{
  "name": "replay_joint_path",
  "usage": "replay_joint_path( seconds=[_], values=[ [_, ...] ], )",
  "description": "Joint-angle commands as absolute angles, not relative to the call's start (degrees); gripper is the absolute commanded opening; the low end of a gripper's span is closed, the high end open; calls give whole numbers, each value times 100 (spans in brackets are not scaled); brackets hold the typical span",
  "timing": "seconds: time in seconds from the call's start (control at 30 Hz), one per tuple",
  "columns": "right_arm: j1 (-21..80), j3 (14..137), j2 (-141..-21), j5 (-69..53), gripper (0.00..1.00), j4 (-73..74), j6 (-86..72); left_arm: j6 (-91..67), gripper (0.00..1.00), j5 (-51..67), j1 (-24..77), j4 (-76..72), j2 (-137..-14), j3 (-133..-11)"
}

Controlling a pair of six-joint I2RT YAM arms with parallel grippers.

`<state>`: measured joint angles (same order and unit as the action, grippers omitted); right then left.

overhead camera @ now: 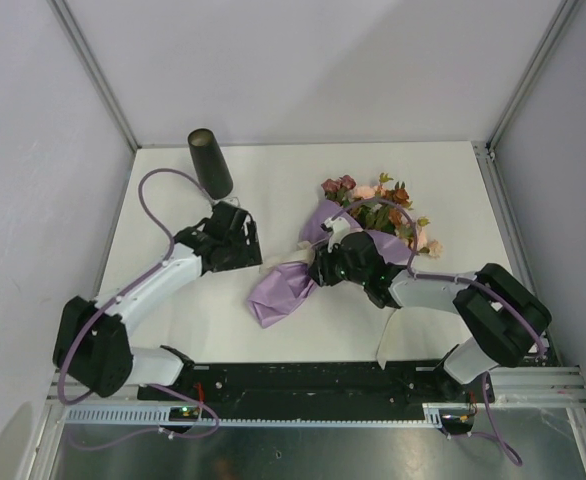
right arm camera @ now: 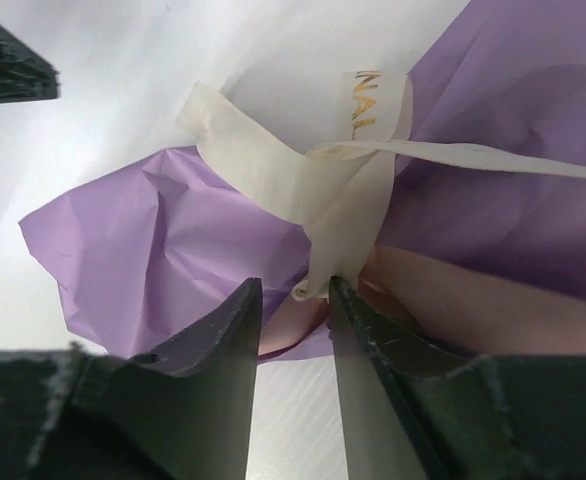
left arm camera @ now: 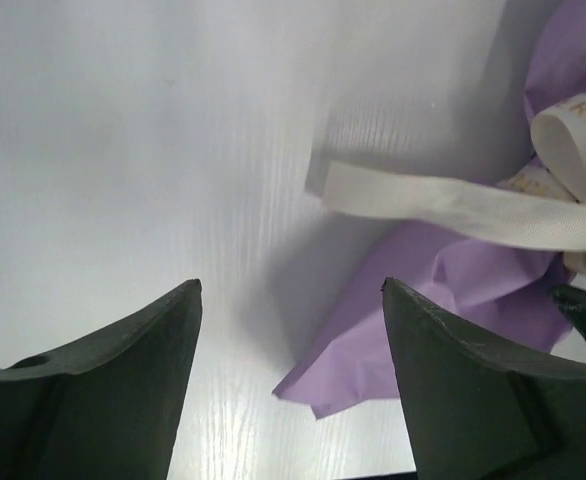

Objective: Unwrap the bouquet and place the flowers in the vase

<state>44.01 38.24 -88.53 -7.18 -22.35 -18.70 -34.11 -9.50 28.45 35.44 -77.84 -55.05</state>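
two grippers flank the bouquet (overhead camera: 323, 220), which lies on the white table (overhead camera: 273, 180) a little toward 3 o'clock from centre; its flowers (overhead camera: 373, 200), pink, peach and dark red, point toward 1 o'clock, and the crumpled lilac paper (left arm camera: 423, 280) tails off toward 7 o'clock; the cream ribbon (right arm camera: 323, 185) is knotted round the wrap, with gold lettering on one loop and a loose flat end running out toward 9 o'clock; the left gripper (left arm camera: 291, 285) sits at 9 o'clock from the bouquet, its fingers spread wide with only bare table between them, the ribbon's loose end lying just beyond the tips and untouched; the right gripper (right arm camera: 295, 285) is over the tied middle, its fingers drawn close with a narrow gap; a ribbon tail hangs down into that gap against one tip, but i cannot tell whether it is pinched; pink paper (right arm camera: 473, 300) shows under the lilac beside that finger; the black vase (overhead camera: 210, 162) stands at 11 o'clock near the far edge, well apart from the bouquet, with no flower in it
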Motion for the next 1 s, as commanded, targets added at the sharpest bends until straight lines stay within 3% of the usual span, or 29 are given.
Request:
replay_joint_path(
  seconds=[0.0, 0.5, 0.97],
  values=[
    [4505, 4064, -8924, -424, 41, -1993, -1617, -3465, 78, -897, 2882, 3660, -7269, -5120],
    [4465, 4192, -8188, -159, 37, -1136, -1354, -3625, 74, -645, 3216, 3305, -7156, -4537],
    [4395, 4355, -8907, -503, 36, -1394, -1206, -3606, 64, -373, 3372, 2932, -7484, -4371]
  ],
)
